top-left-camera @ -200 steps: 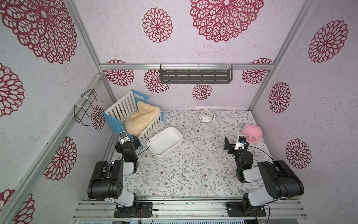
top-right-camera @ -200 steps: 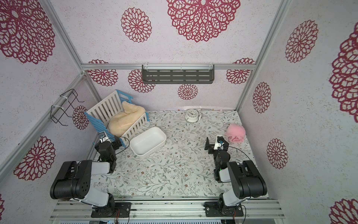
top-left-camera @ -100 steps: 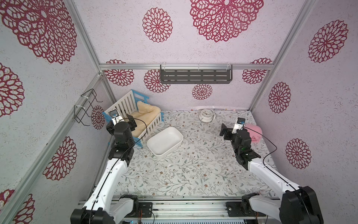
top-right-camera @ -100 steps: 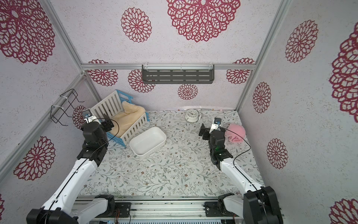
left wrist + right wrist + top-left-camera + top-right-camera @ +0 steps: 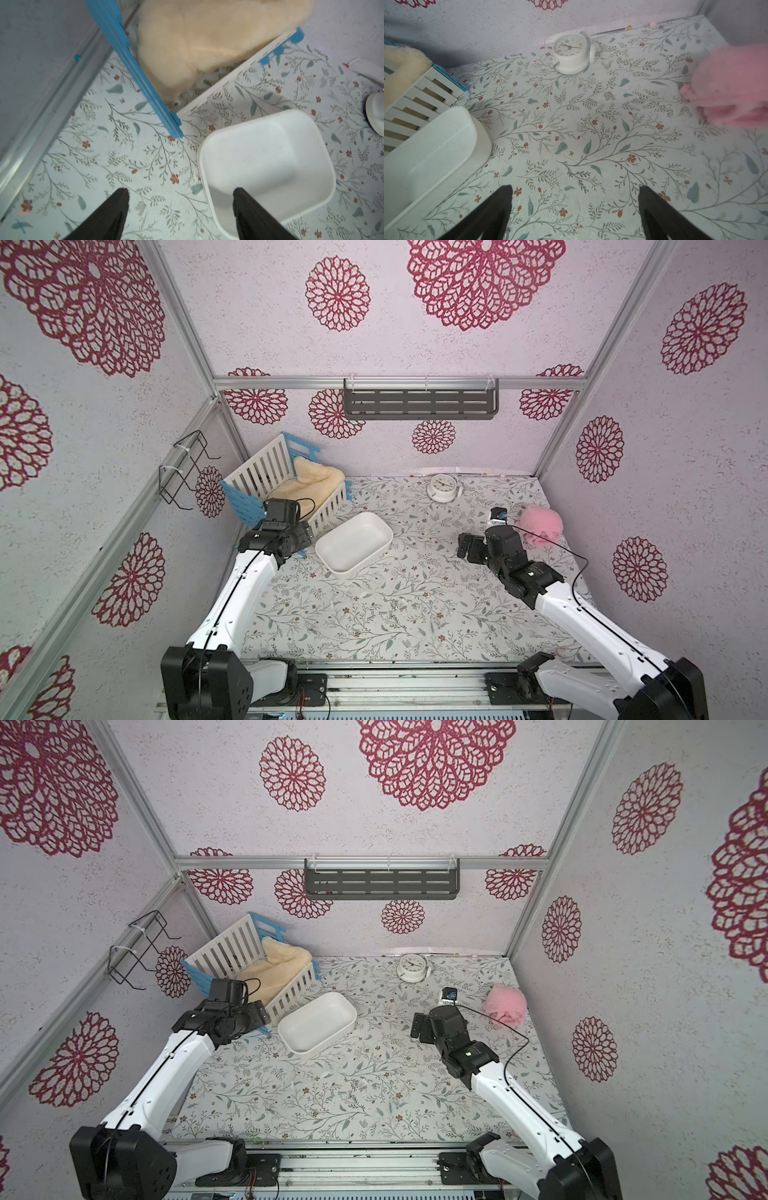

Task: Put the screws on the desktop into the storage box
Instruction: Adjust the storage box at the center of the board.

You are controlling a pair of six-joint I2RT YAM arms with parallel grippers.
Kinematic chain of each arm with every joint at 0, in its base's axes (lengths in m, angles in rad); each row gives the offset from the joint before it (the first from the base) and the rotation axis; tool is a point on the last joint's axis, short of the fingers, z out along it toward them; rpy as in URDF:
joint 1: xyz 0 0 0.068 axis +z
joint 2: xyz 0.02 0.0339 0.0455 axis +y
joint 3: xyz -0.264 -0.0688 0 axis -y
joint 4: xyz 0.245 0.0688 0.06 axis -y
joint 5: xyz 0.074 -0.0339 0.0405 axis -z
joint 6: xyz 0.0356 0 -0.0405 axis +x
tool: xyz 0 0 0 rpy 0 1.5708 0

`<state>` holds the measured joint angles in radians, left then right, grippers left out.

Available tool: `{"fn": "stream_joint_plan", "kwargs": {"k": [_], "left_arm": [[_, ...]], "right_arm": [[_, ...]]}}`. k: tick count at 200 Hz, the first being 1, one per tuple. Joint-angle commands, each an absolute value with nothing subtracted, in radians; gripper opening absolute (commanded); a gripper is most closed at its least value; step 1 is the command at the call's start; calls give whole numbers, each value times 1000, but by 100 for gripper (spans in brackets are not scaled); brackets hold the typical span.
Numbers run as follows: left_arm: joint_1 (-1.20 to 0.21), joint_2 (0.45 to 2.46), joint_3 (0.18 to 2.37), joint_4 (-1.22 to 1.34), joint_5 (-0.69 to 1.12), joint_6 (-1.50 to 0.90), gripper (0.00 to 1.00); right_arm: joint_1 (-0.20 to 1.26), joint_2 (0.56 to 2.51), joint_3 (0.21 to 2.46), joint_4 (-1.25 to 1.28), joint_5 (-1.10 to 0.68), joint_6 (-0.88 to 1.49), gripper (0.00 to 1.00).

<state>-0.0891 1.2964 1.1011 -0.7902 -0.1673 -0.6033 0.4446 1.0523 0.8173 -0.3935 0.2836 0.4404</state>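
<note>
left gripper point(image 5: 180, 192): jaws released, wide gap, nothing between them, hanging above the desktop point(image 5: 116, 158). In the wrist view one fingertip sits over the near corner of the box point(image 5: 270, 149) and the other over bare desktop, so the box rim runs through the gap. The box is white, open side up, and what shows of its inside is plain white. Ahead of the jaws, beside the box: blue-and-white slatted crate point(image 5: 133, 68), its corner near the box with a small gap showing, cream fleece point(image 5: 207, 37) piled inside

screws point(image 5: 402, 605): small loose scatter lying flat on the desktop, behind both pairs of jaws toward the arm bases, roughly between the two arms, well apart from the box. Too small to count in both top views

right gripper point(image 5: 575, 188): jaws released, spread wide, nothing gripped, bare desktop under the gap. The box is off to the inboard side of these jaws, well apart. White alarm clock point(image 5: 570, 52) ahead of the jaws by the back wall, face turned up. Pink fluffy ball point(image 5: 733, 87) on the outboard side, ahead of the jaws, resting on the desktop, clear of the fingers
</note>
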Motion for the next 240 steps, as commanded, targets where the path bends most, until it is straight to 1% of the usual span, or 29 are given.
{"fn": "stream_joint_plan", "kwargs": {"k": [1, 29, 56, 108, 141, 163, 194, 212, 240], "left_arm": [[-118, 1315, 1106, -862, -60, -695, 82], [-141, 1335, 1094, -864, -15, -741, 80], [-143, 1350, 1075, -873, -18, -753, 77], [-146, 1472, 1082, -872, 0, -738, 71], [-146, 1565, 1116, -858, 3, -716, 68], [-147, 1618, 1144, -855, 5, -702, 63], [-152, 1664, 1143, -829, -4, -685, 52], [-151, 1697, 1150, -819, 6, -668, 49], [-152, 1729, 1152, -800, 9, -665, 37]], "right_arm": [[445, 1010, 833, -483, 260, 462, 99], [445, 981, 845, -523, 260, 484, 99], [445, 983, 891, -555, 255, 495, 99], [449, 1013, 942, -585, 242, 530, 99], [458, 1072, 967, -604, 240, 538, 99], [465, 1108, 978, -590, 235, 546, 99], [471, 1179, 1012, -590, 240, 542, 99], [471, 1206, 1028, -591, 248, 538, 99], [471, 1228, 1038, -589, 247, 544, 99]]}}
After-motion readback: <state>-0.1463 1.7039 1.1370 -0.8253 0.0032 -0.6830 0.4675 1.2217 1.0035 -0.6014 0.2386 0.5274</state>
